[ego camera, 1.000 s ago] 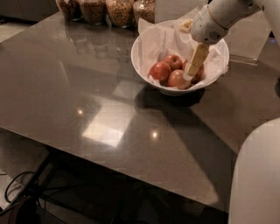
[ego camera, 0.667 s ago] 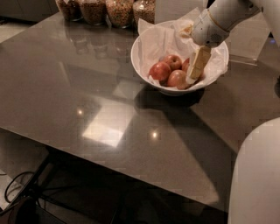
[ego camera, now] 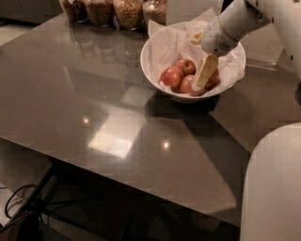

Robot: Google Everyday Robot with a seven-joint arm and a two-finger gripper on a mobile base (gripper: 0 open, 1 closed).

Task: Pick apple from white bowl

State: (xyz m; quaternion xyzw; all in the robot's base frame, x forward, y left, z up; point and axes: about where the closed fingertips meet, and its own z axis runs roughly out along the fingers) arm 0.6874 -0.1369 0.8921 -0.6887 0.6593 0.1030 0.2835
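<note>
Camera view: my gripper (ego camera: 201,84) is down inside the white bowl (ego camera: 184,97), its tip among the apples (ego camera: 172,76) lying on the paper lining. It stands fully open and holds none. No apple is out of the bowl, so I judge that securing one and lifting it remain.

This is looking like a kitchen or pantry: glass jars (ego camera: 115,12) of grains are lining the back of a dark polished countertop (ego camera: 94,94), behind and left of the gripper (ego camera: 201,84), which is hanging inside a white bowl (ego camera: 146,73) of apples (ego camera: 171,76).
</note>
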